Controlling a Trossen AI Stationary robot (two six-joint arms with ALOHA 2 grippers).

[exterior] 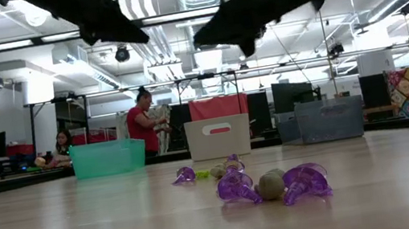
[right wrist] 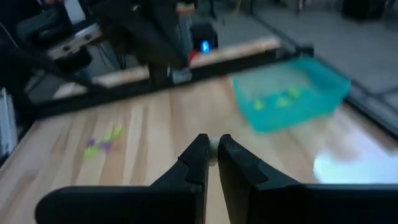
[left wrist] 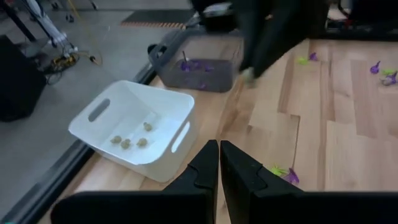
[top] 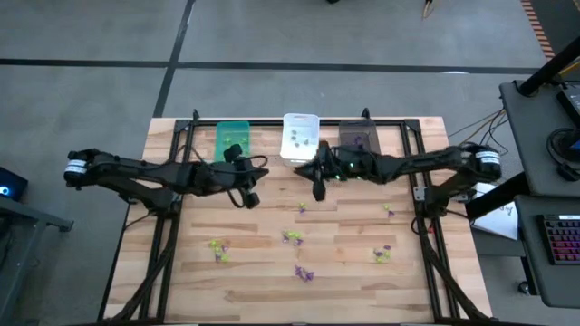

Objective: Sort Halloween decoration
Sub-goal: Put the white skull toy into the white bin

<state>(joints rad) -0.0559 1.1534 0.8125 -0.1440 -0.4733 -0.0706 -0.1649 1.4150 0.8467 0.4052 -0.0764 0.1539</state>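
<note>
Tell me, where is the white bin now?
In the high view, the white bin stands at the table's far edge, in the middle, between the green bin on its left and the dark grey bin on its right.

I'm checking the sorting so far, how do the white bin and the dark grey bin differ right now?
The white bin holds a few small greyish round trinkets; the dark grey bin holds purple trinkets. In the high view the white bin sits in the middle of the row, the dark grey bin at its right end. Both are rectangular and stand at the table's far edge.
</note>
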